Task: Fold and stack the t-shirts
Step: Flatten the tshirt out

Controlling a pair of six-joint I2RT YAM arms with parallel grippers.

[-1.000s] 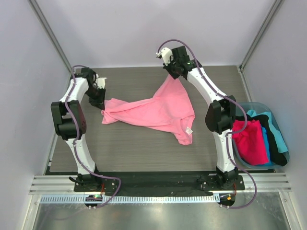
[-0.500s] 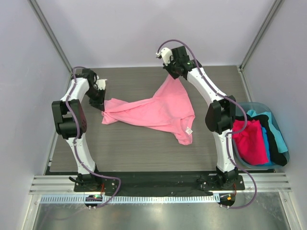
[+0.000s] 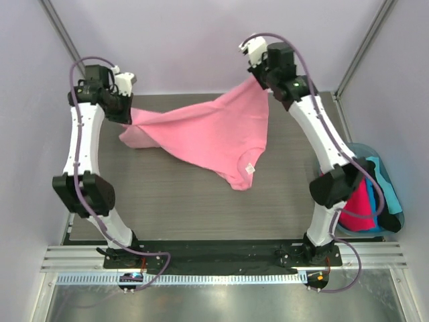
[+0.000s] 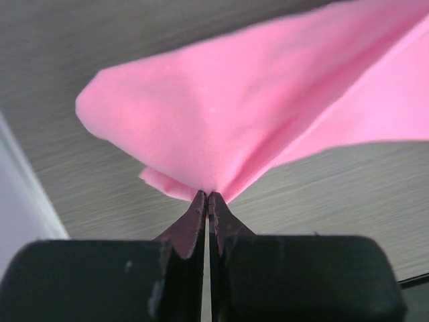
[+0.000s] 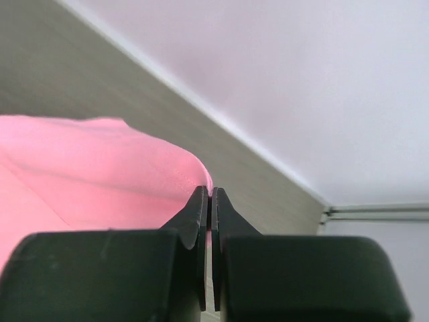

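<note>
Top external, change: we have hoisted the light pink t-shirt (image 3: 208,134) above the table (image 3: 167,201), slung between both arms.
Left pincer (image 3: 126,113): clamped on its left end.
Right pincer (image 3: 260,75): clamped on its far corner.
Meaning: we judge spreading comes next.

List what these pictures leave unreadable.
- Top external: the right arm hides much of the tub; shirts inside can't be counted.
- Top external: neck tag on the light pink t-shirt is too small to read.
- Wrist views: left tool and right tool pinch cloth cut off by frame edges; which part is unclear.
</note>
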